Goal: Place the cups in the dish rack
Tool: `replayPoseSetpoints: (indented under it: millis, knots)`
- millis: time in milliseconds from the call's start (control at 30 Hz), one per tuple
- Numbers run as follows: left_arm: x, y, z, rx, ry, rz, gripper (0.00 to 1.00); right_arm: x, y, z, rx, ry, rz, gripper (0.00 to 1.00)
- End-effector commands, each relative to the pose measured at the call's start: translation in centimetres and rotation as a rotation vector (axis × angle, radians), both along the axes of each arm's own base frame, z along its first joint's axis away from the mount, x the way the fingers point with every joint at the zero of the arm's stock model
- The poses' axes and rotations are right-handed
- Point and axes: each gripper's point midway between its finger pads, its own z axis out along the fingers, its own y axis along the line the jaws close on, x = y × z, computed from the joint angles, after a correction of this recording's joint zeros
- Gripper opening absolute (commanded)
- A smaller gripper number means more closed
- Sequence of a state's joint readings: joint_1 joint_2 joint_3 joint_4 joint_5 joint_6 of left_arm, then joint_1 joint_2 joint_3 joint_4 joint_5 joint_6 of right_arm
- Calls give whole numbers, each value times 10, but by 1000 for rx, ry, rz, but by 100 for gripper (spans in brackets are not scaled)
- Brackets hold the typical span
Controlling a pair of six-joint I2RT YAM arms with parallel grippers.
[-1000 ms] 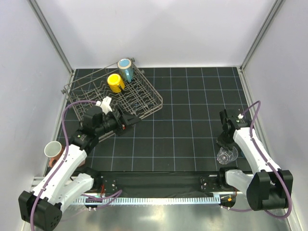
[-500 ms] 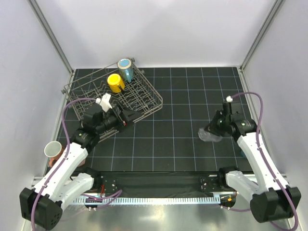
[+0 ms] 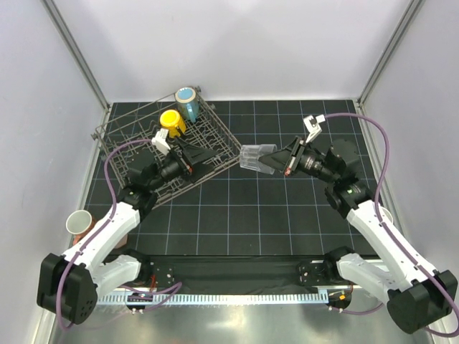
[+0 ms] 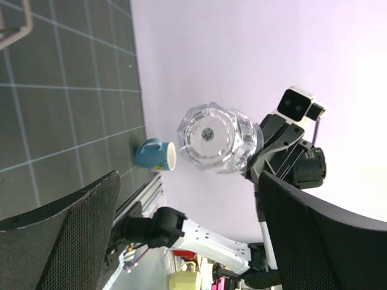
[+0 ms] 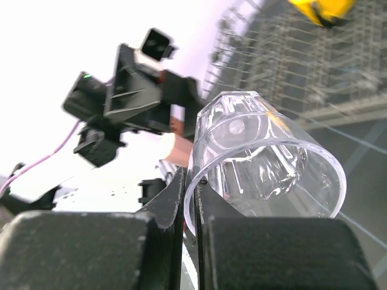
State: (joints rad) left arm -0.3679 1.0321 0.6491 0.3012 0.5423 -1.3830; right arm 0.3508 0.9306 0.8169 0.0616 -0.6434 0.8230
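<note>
My right gripper [image 3: 278, 162] is shut on the rim of the clear tumbler [image 3: 257, 158] and holds it on its side in the air, just right of the dish rack [image 3: 133, 132]. In the right wrist view the fingers [image 5: 181, 187] pinch the tumbler [image 5: 266, 151] wall. My left gripper [image 3: 206, 155] is open and empty over the rack's near right corner, facing the tumbler [image 4: 217, 138]. A yellow cup [image 3: 172, 120] and a light blue cup [image 3: 188, 100] sit in the rack. A salmon-pink cup [image 3: 80, 223] lies at the near left. A blue mug [image 4: 154, 155] lies at the mat's right edge.
The rack [image 5: 302, 66] stands askew at the far left of the black gridded mat [image 3: 272, 208]. A metal rail [image 3: 237, 295] runs along the near edge. Grey walls close in the left, right and back.
My right gripper lifted the clear tumbler from the near right of the mat and carried it left and up toward the rack. My left gripper moved up and right over the rack's corner.
</note>
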Motion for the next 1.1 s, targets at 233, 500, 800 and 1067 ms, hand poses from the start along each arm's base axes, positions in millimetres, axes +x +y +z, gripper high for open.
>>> replayPoseSetpoints:
  millis: [233, 500, 800, 1067]
  knots:
    - [-7, -8, 49, -171, -127, 18, 94, -9, 34, 77, 200, -242, 99, 4]
    - [-16, -9, 65, -230, -174, 31, 97, -14, 47, 82, 225, -254, 90, 4]
    - [-23, -12, 76, -278, -190, 28, 97, -29, 72, 82, 236, -251, 139, 4]
    - [-30, -16, 83, -298, -196, 15, 93, -29, 77, 77, 231, -251, 123, 4]
